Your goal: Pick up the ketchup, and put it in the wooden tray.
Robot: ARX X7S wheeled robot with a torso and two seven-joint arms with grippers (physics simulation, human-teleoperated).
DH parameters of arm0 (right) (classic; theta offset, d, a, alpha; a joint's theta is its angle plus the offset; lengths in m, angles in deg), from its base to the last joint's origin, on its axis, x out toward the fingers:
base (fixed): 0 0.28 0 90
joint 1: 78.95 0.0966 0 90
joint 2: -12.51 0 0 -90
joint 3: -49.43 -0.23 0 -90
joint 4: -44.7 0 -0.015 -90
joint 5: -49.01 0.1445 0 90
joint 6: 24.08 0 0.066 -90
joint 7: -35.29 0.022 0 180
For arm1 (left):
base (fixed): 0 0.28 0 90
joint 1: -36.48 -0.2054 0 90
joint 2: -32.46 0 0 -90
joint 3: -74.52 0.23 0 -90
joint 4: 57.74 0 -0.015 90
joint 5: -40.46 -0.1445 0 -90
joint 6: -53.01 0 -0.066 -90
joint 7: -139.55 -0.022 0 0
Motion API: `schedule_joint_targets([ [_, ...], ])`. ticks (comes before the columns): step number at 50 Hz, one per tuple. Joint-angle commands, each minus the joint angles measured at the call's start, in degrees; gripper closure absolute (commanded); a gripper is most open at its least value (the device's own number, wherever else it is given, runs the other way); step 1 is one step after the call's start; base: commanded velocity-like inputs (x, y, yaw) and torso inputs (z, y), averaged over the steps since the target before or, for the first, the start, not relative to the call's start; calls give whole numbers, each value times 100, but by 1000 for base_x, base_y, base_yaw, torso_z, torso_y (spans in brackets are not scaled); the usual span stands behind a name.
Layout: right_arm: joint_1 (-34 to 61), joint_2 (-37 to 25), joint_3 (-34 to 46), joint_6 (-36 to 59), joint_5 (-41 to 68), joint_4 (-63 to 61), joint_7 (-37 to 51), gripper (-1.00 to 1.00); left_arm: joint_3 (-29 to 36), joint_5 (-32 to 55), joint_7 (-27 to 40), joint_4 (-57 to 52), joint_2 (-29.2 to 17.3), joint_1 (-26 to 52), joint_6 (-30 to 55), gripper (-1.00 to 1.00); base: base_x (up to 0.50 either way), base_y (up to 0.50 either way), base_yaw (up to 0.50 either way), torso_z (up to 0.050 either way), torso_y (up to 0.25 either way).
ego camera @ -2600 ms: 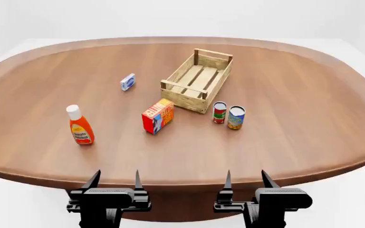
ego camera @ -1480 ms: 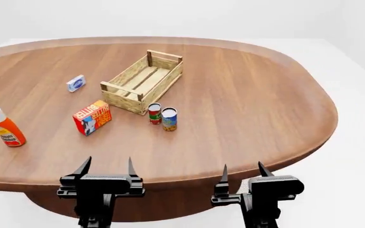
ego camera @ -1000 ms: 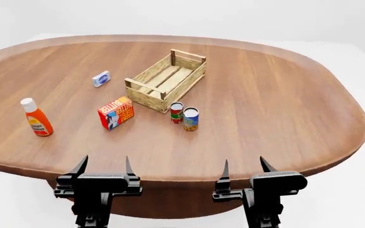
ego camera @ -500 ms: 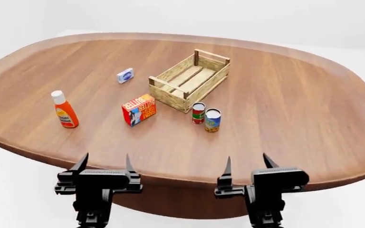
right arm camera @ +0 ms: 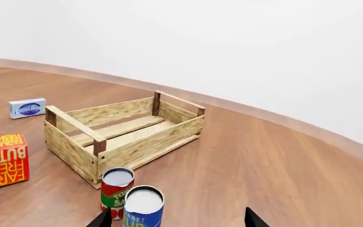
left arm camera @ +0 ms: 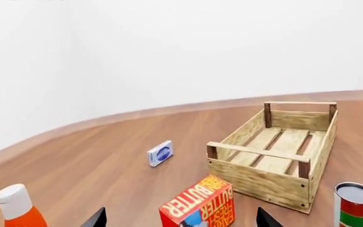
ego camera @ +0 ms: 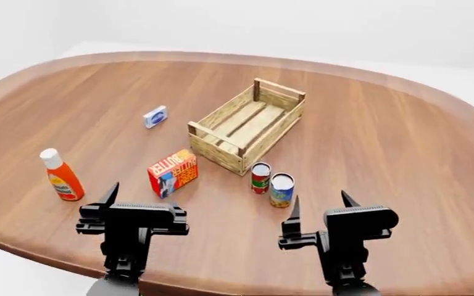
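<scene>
Currently, in the head view, the ketchup [ego camera: 61, 177] is seen standing upright at the left of the frame on the wooden table [ego camera: 402, 142]; its label text is too small to be read. The wooden tray [ego camera: 248, 125] is set near the centre, well apart from the bottle, with nothing seen inside it. Between them stands a red and yellow butter box [ego camera: 173, 172]; in the left wrist view "BUTTER" can be read on its side, and in the right wrist view "FARM FRESH BUTTER". Just below the tray's near corner, a red-labelled can [ego camera: 260, 177] and a blue and yellow can [ego camera: 281, 189] stand just beside each other; their lettering is not legible. A small white and blue packet [ego camera: 155, 116] lies left of the tray. The left gripper [ego camera: 139, 198] and right gripper [ego camera: 321, 208] are seen at the bottom of the frame, both with fingers spread apart and nothing held.
</scene>
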Motion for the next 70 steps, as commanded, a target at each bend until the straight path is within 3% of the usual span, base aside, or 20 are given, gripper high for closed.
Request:
schedule_joint_targets([
  [1,54,-44,66,92,9,-49,14,-100,29,7,58,42,-32,111,17,-100,491,93,0,0,0],
  [45,65,-166,176,187,59,-176,176,-100,104,118,196,-87,-181,136,71,-100,489,92,0,0,1],
  [59,53,-194,186,154,117,-202,206,-100,24,171,244,-339,-344,-34,137,-100,0,0,0,0,0],
  [70,93,-224,204,175,128,-225,241,-100,-481,279,480,-1020,-694,-522,376,-100,0,0,0,0,0],
])
